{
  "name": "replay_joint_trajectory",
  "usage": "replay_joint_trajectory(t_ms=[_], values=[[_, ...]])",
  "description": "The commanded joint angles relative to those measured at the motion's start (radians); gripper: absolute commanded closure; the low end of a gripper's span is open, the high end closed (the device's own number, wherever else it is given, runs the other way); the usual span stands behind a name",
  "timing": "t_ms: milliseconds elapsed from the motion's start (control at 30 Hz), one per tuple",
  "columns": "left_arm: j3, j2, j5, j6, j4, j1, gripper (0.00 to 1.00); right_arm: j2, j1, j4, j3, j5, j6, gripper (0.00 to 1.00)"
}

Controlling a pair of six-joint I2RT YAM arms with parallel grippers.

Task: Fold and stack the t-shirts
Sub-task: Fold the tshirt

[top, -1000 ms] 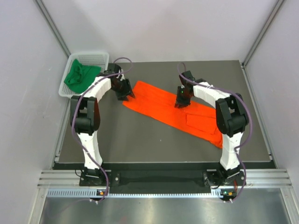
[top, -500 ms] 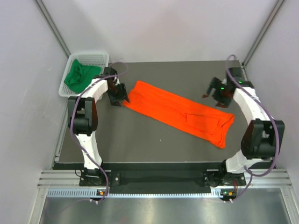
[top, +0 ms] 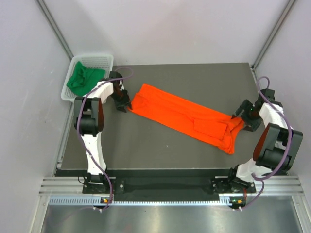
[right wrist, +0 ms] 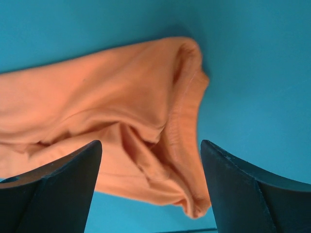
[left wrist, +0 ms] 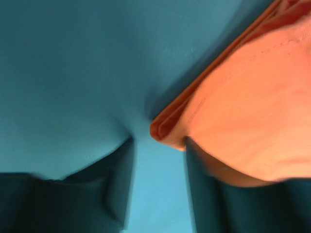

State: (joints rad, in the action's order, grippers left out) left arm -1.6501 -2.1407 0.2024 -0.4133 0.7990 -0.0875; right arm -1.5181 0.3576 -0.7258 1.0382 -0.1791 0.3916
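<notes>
- Grey matting covers the table (top: 160, 145), and it carries everything else in the scene.
- On it lies the orange t-shirt (top: 180, 114), already folded into one long narrow strip. Its long axis runs diagonally, from the far left towards the near right. This direction is what the coming move depends on, I think, because each end of the strip points at one arm.
- At the far left corner stands the white mesh basket (top: 92, 57), just beside the table edge and well apart from the orange strip.
- Inside the basket sits the green t-shirt (top: 82, 80), crumpled and not yet folded.
- The right gripper (right wrist: 150, 143) is at the near right end of the strip. Its jaws stand wide apart, and the bunched collar end of the cloth lies between them, but nothing is pinched.
- The left gripper (left wrist: 158, 143) is at the far left end. Its jaws are also apart, with the folded corner of the orange cloth just at the gap between them, not clamped.
- So the strip lies between the two grippers, each arm being nearer to its own end. My judgement is that both must close on their ends before the strip can be folded across its length. The green shirt is still waiting, so the task seems less than half done.
</notes>
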Motion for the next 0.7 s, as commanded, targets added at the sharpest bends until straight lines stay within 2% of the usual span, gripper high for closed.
replay_joint_trajectory(t_ms=[0, 67, 100, 267, 333, 533, 600, 633, 667], values=[[-0.028, -0.045, -0.001, 0.016, 0.009, 0.003, 0.54, -0.046, 0.033, 0.083, -0.001, 0.012, -0.026, 0.19], [-0.027, -0.054, 0.002, 0.018, 0.011, 0.005, 0.62, -0.074, 0.034, 0.094, 0.009, 0.024, -0.037, 0.21], [-0.027, -0.053, 0.006, 0.019, 0.005, 0.005, 0.75, -0.082, 0.034, 0.107, 0.013, 0.033, -0.039, 0.21], [-0.027, -0.050, -0.001, 0.025, 0.005, 0.005, 0.96, -0.152, 0.040, 0.158, 0.025, 0.046, -0.046, 0.28], [-0.030, -0.044, -0.006, 0.028, 0.014, 0.005, 1.00, -0.172, 0.040, 0.178, 0.028, 0.049, -0.048, 0.34], [-0.024, -0.036, -0.001, 0.036, 0.019, 0.005, 1.00, -0.208, 0.041, 0.229, 0.005, 0.067, -0.057, 0.46], [-0.016, -0.027, 0.003, 0.036, 0.014, 0.005, 1.00, -0.214, 0.040, 0.247, -0.004, 0.064, -0.054, 0.57], [-0.002, -0.022, 0.005, 0.034, 0.009, 0.005, 1.00, -0.217, 0.040, 0.273, -0.012, 0.058, -0.051, 0.67], [0.007, -0.016, 0.005, 0.034, 0.000, 0.005, 1.00, -0.217, 0.040, 0.290, -0.017, 0.053, -0.050, 0.73]])
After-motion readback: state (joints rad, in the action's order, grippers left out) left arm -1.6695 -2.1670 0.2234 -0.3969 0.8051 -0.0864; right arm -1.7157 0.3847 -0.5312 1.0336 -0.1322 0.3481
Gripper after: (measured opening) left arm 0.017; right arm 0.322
